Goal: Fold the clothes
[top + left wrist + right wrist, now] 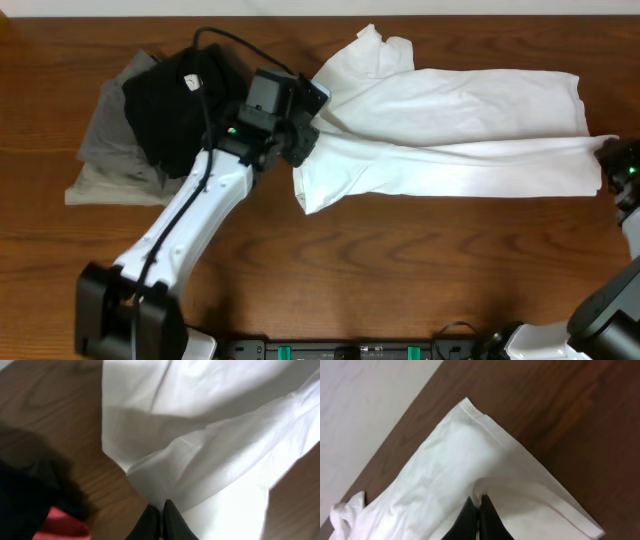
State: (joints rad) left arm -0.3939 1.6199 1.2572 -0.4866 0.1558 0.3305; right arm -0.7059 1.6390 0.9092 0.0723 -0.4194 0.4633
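While the T-shirt lies across the wooden table, we see the left gripper and right gripper pinching its cloth. A pale surface lies beyond the table's edge.

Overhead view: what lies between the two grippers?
Only the white T-shirt, spanning from the left gripper to the right gripper, as the overhead view shows.

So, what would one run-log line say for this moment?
left fingers: shut on white T-shirt | right fingers: shut on its hem end | T-shirt: stretched out on table
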